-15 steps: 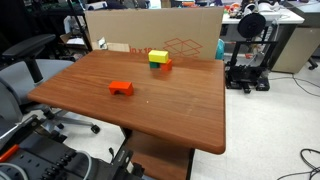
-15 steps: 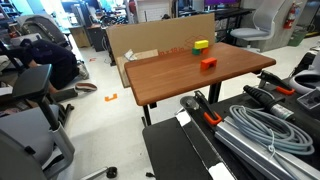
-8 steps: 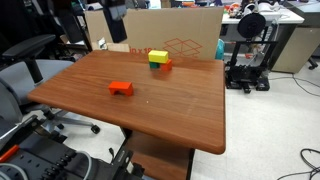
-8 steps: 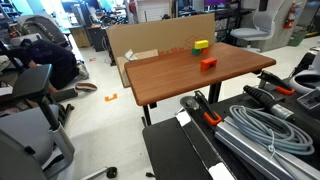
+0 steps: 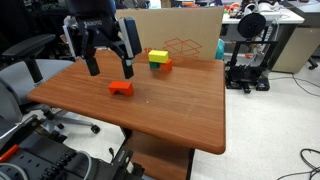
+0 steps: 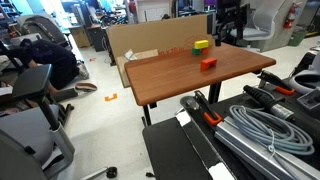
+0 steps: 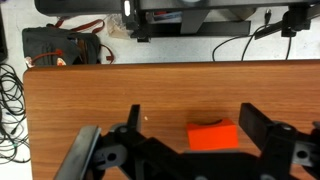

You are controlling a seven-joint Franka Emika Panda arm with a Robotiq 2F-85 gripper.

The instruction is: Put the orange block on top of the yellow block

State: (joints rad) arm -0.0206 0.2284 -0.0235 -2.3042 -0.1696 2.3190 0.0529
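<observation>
— Where was the pincer (image 5: 110, 70)?

— Above the counter (image 5: 170, 110), with its jaws spread wide and holding nothing. In the wrist view the orange block (image 7: 215, 136) lay flat on the wood between the fingers, nearer one finger than the other.

— And the yellow block (image 5: 158, 55)?

— Near the far edge of the counter, well apart from the orange one, in front of the cardboard box (image 5: 185, 30). It seemed to rest on something orange, though that was too small to be sure.

— What could have gone wrong?

— Coming down off-centre, I judged. The nearer finger might have landed on the block or nudged it askew, giving a crooked grip. A tilted release on the small yellow top could then have let it slide off.
</observation>
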